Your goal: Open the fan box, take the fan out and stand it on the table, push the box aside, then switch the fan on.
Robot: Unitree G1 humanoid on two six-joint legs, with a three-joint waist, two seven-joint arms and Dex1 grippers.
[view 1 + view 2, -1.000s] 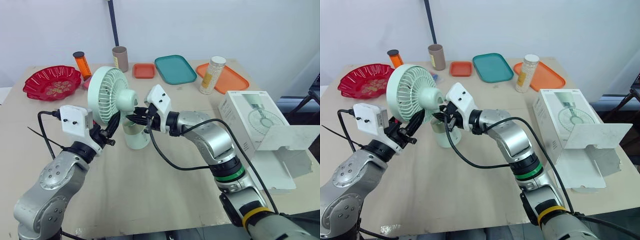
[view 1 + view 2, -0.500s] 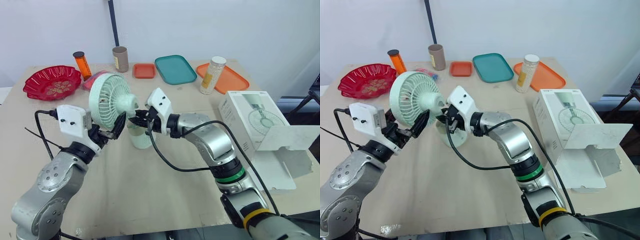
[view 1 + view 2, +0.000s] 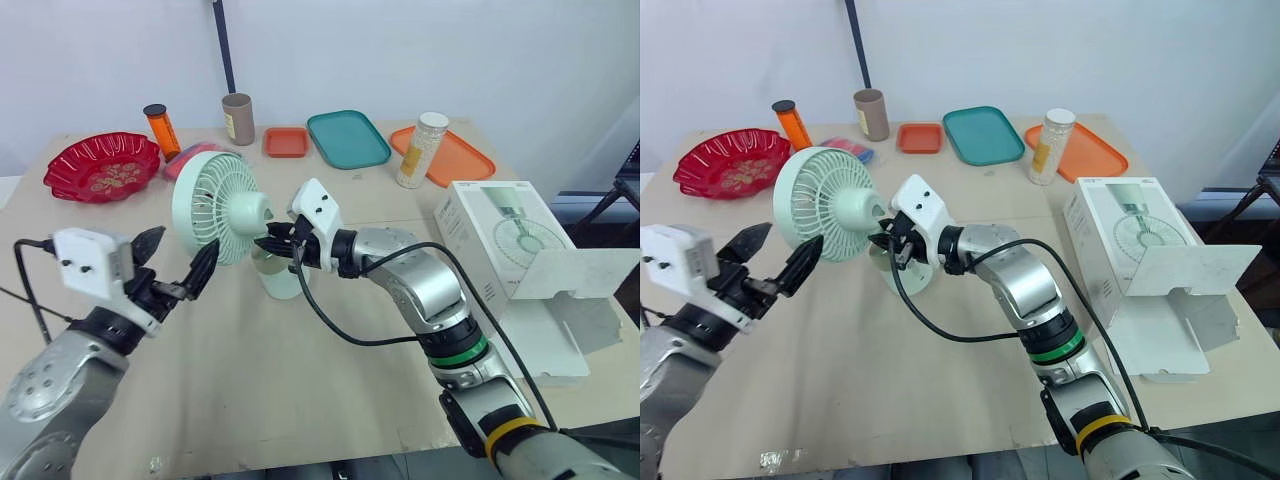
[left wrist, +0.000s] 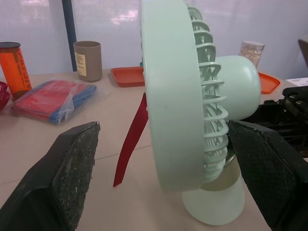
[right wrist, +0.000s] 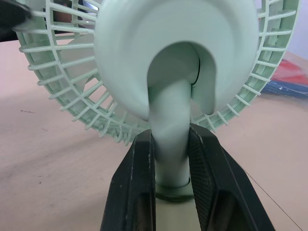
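A pale beige surface (image 3: 300, 400) runs back to a plain white wall, and over it the pale green round-grilled desk fan (image 3: 218, 208) is now held tilted in the right claw, where a second ago it was held from both sides. The left claw (image 3: 178, 262) has let go and drawn back from the fan's grille, its fingers spread wide with nothing between them; the right claw (image 5: 172, 144) stays closed on the fan's slim neck, just under the motor housing. By my reading the standing step is not yet done. The white cardboard fan box (image 3: 500, 240), flap hanging open, lies well apart from the fan on the robot's right, so standing the fan up and switching it on is likely what remains. No switch can be made out — though much of the fan's base is in view below the right claw. A thin red strip (image 4: 131, 139) beyond the fan is too unclear to name.
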